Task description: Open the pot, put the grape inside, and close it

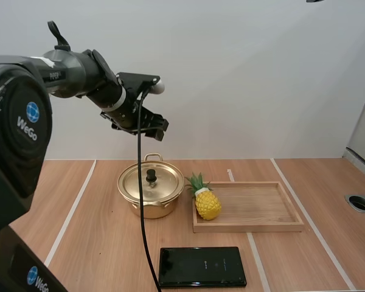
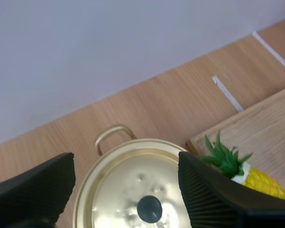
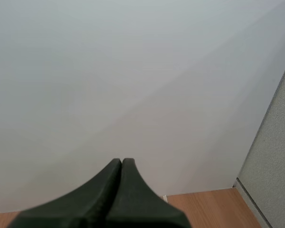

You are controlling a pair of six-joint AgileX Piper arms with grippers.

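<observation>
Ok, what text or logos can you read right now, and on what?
"WeGo": on the left arm's black housing, under a round blue logo.
"WeGo": again on the lower housing, partly cut off.
White print on the arm's grey link: too small to read.
Faint mark on the black flat pack: unreadable.
pot, pineapple, tray: no text.

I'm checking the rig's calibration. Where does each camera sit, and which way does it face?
High view: behind and above the bases, looking forward and down over the table; my left arm reaches out, left gripper above the pot.
Left wrist view: behind the left gripper, looking down onto the pot's lid between its open fingers.
Right wrist view: behind the right gripper, which lies shut, facing the wall.
Shared: high and left wrist views both hold the pot, the pineapple and the wooden tray.
</observation>
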